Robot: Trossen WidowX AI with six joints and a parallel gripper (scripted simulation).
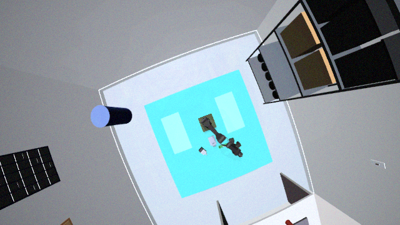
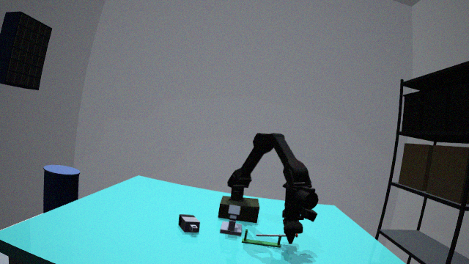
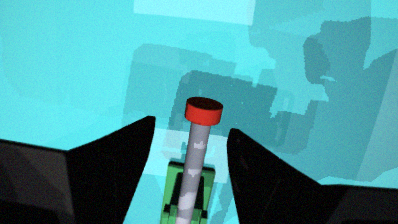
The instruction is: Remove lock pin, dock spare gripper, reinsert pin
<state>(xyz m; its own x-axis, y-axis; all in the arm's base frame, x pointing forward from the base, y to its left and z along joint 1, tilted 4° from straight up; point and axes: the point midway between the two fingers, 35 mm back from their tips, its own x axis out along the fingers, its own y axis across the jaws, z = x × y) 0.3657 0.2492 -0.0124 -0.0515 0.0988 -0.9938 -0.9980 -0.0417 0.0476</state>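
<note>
While end effector [image 2: 291, 238] [image 3: 192, 130] stands part-open around lock pin [image 2: 271, 235] [image 3: 195, 165], sideways drift during retreat could knock pin off green cradle [image 2: 261, 243] [image 3: 172, 187]
</note>
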